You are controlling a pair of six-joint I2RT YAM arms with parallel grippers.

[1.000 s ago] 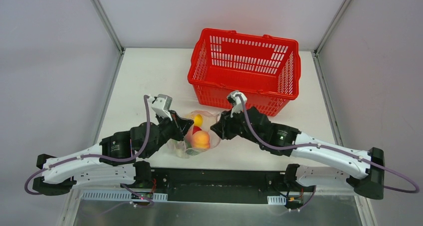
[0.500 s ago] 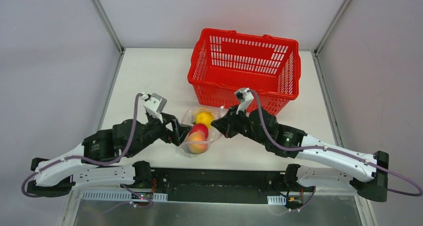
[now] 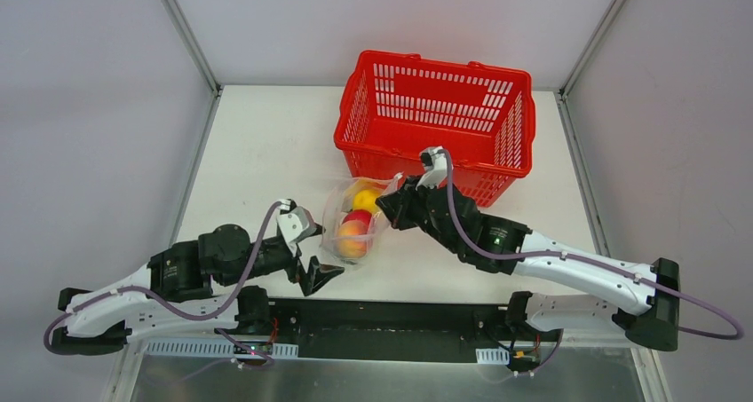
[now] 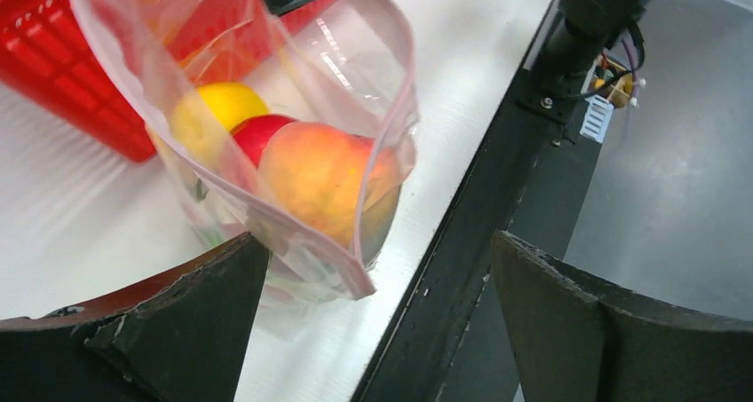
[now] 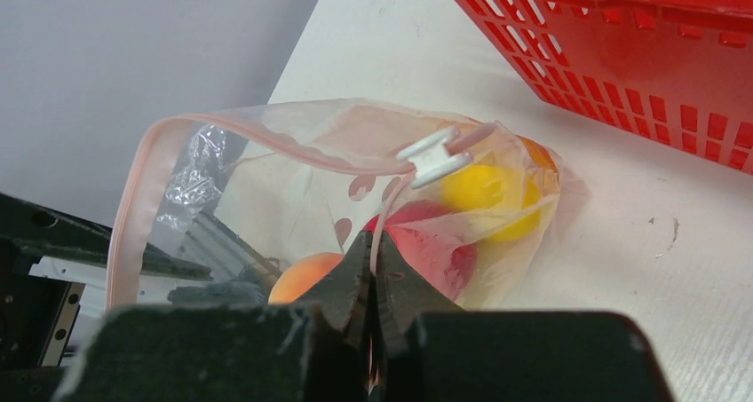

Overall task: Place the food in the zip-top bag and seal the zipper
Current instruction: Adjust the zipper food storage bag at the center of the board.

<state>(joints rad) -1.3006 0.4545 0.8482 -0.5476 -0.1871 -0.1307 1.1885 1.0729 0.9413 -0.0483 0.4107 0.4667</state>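
We see right gripper pinching zipper of zip-top bag; left gripper gaping wide, empty, beside bag; peach, red fruit, yellow fruit inside.

- Right gripper at bottom centre, dark fingers pressed together, no gap visible
- Jaws pinched the zipper, the pink strip of the zip-top bag, where it ran down from the slider
- White slider sat on the strip just above the fingertips
- Rest of strip looped left and up in a wide arc, bag mouth gaping
- Inside bag: yellow fruit on the right, red fruit beside it, peach lower left, partly hidden by the fingers
- Bag rested on white table
- Red basket at top right, near bag, not touching
- Dark blurry hardware at left edge, can't tell what
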